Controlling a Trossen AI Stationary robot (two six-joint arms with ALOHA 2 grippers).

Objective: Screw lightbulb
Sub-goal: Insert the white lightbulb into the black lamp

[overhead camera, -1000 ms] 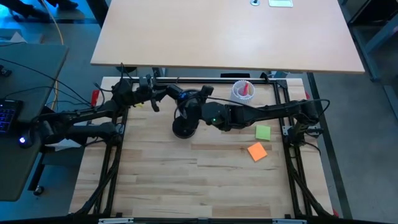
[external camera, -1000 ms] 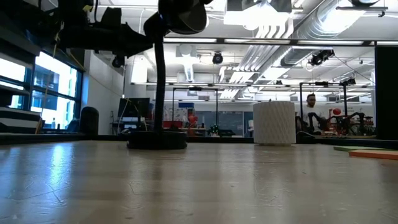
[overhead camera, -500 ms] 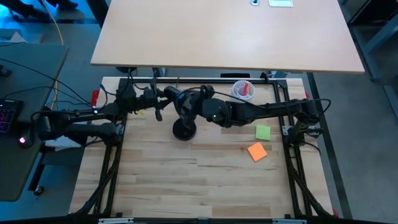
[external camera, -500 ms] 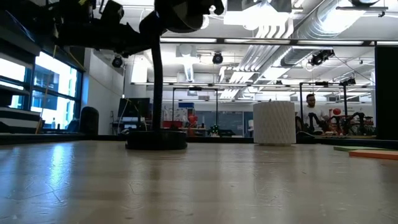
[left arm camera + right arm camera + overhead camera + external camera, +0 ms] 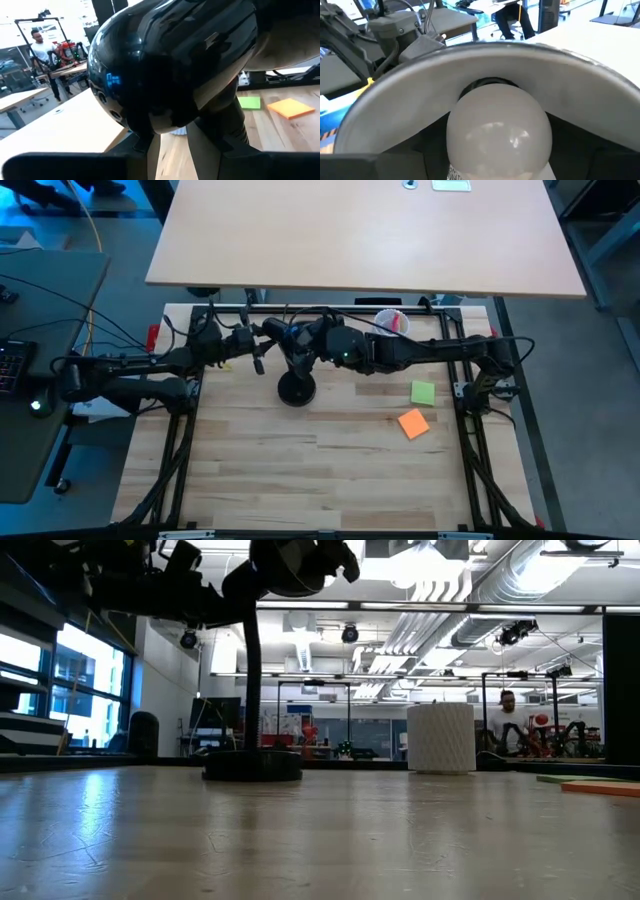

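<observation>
**Bulb at socket, right gripper turning at lamp head**

Since the earlier frames the right gripper has mostly turned in place at the lamp head, and the left arm has edged inward with it. Right gripper [image 5: 318, 338] is at the shade of the black desk lamp [image 5: 296, 388]. Right wrist view: the lightbulb [image 5: 499, 129] sits inside the silvery shade rim [image 5: 485, 62], dome toward the camera, base into the socket. Fingers visible on both sides of the bulb, part open, but I cannot tell whether they pinch it. Left gripper [image 5: 256, 350] is close against the back of the lamp head [image 5: 170, 70]; its grip is likewise unreadable.

Risks, as judged: cross-threading if the bulb enters tilted; the bulb dropping if released before the threads catch; the lamp tipping if the head is pushed sideways unbraced.
</observation>
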